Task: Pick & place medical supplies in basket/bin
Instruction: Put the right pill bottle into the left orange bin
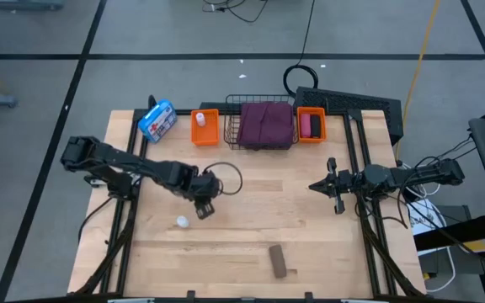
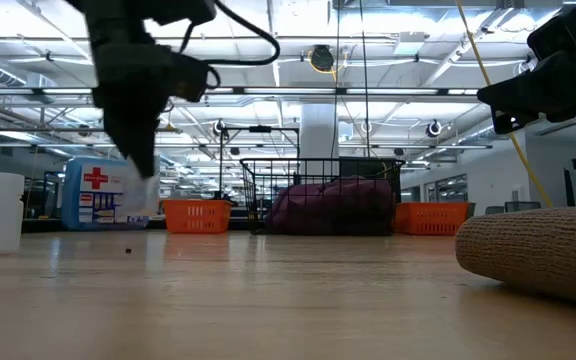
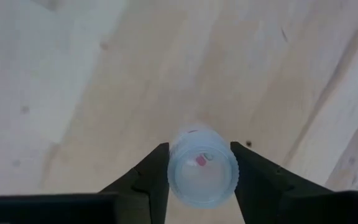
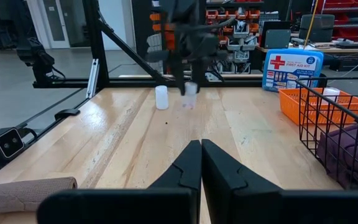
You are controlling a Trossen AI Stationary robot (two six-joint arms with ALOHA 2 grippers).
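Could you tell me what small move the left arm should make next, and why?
Probably carry it toward the left orange plastic bin. The left gripper is shut on a tiny white vial, lifted off the wooden table, and that bin already holds a similar white item.

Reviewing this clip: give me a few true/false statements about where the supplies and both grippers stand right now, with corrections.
1. The left gripper holds a white vial above the table. True.
2. The maroon cloth lies in the black wire basket. True.
3. The right gripper grips the brown roll. False: its fingers are shut on nothing, and the roll lies on the table.
4. No vial is left on the table. False: a second vial stands there.
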